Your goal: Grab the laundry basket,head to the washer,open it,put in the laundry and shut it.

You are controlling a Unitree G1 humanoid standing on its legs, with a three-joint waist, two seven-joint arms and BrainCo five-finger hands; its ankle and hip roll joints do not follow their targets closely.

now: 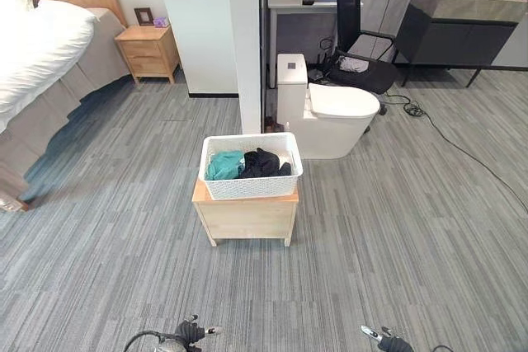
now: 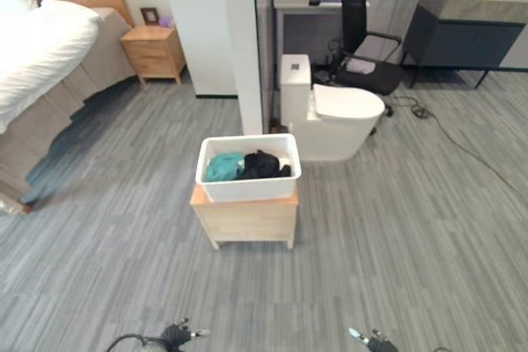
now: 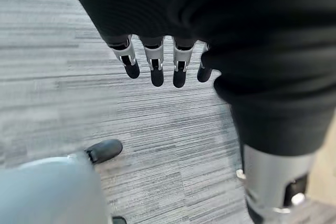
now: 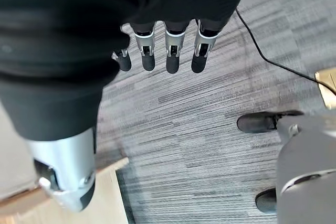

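Basket contents: teal and black laundry point(image 1: 250, 163), partly hidden by the rim.
Laundry basket point(image 1: 251, 185): rested on a low wooden stand point(image 1: 245, 218).
Left hand point(image 3: 155, 59): fingers straight, empty, hanging above carpet.
Right hand point(image 4: 160, 51): likewise relaxed, empty.

The 2 head eyes looked down from up high, both sharing the laundry basket point(image 1: 250, 166) and floor point(image 1: 396, 237). Each wrist cam faced the floor along its fingers, really close.
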